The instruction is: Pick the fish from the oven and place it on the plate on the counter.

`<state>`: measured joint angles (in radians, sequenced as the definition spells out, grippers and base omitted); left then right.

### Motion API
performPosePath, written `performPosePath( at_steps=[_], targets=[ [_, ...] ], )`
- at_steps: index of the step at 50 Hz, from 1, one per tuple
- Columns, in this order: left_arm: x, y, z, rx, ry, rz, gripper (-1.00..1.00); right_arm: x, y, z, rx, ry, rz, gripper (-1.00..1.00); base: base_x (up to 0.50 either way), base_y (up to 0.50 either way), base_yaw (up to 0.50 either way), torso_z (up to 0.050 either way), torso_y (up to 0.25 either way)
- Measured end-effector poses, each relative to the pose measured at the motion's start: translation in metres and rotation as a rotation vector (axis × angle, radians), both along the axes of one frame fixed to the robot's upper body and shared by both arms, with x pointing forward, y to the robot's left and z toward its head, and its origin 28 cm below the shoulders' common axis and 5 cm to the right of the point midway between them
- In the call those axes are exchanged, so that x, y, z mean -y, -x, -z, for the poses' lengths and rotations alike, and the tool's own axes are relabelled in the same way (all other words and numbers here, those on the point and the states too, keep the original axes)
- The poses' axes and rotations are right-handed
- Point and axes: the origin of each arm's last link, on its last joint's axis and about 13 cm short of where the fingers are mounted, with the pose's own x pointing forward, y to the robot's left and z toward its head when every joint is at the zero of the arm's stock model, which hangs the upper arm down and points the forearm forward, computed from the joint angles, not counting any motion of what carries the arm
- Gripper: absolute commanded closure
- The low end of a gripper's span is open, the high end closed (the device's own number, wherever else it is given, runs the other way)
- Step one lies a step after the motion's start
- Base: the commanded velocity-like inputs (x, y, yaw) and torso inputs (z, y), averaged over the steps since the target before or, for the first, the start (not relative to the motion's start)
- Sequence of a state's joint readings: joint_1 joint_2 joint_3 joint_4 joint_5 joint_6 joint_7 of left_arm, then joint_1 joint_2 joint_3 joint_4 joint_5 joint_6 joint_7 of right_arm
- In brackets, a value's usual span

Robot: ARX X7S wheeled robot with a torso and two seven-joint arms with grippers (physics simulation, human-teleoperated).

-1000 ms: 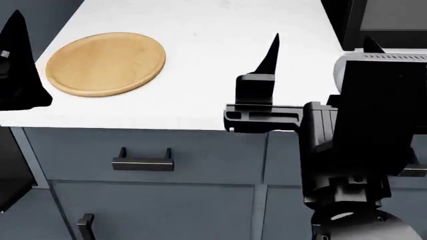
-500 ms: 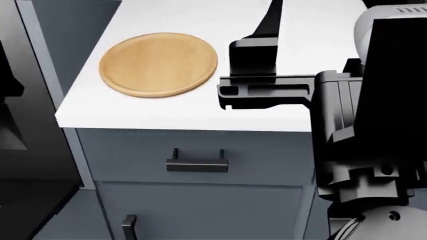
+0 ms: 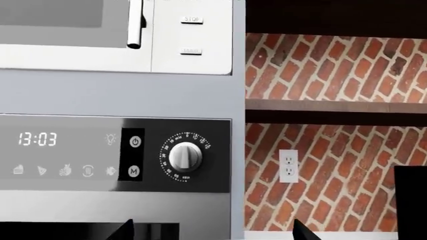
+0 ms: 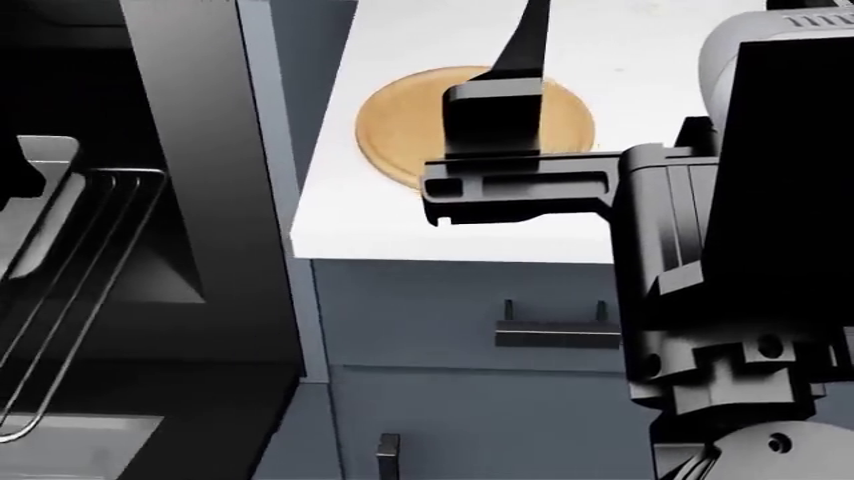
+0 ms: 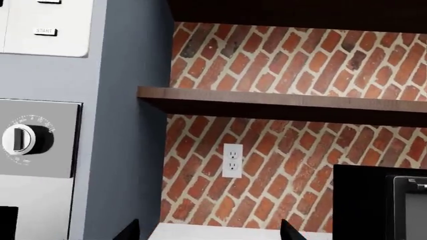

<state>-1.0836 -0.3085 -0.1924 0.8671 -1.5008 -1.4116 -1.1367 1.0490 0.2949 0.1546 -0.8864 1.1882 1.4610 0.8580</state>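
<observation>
The fish is not in view. The oven [image 4: 200, 200] stands open at the left of the head view, with a dark cavity, a silver wire rack [image 4: 80, 290] and the edge of a grey tray [image 4: 34, 190]. Its control panel shows in the left wrist view [image 3: 113, 155]. The wooden plate [image 4: 400, 125] lies on the white counter [image 4: 387, 235], partly hidden behind a finger [image 4: 525, 45] of my right gripper. My right gripper [image 5: 208, 231] is open and empty in front of the counter. My left gripper [image 3: 213, 232] is open and empty, facing the oven's front.
A white microwave [image 3: 193, 40] sits above the oven. A brick wall with an outlet [image 5: 232, 161] and a wooden shelf [image 5: 280, 106] backs the counter. A black box [image 5: 380, 200] stands at the counter's right. Grey-blue drawers with a black handle [image 4: 554, 335] are below.
The head view has swung left. The plate and counter have shifted right in the picture, and the open oven with its rack has come into view at the left.
</observation>
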Motion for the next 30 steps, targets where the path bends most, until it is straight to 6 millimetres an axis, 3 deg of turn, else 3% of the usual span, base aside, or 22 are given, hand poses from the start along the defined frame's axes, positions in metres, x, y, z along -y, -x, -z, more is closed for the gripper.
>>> performPosePath(
  at_steps=[30],
  targets=[
    [0.0012,0.0012,0.0004,0.001,0.0,0.003,-1.0,-0.0009,0.0005,0.0005,0.0,-0.004,-0.016,-1.0,0.0,0.5,0.0,0.0,0.0]
  ],
)
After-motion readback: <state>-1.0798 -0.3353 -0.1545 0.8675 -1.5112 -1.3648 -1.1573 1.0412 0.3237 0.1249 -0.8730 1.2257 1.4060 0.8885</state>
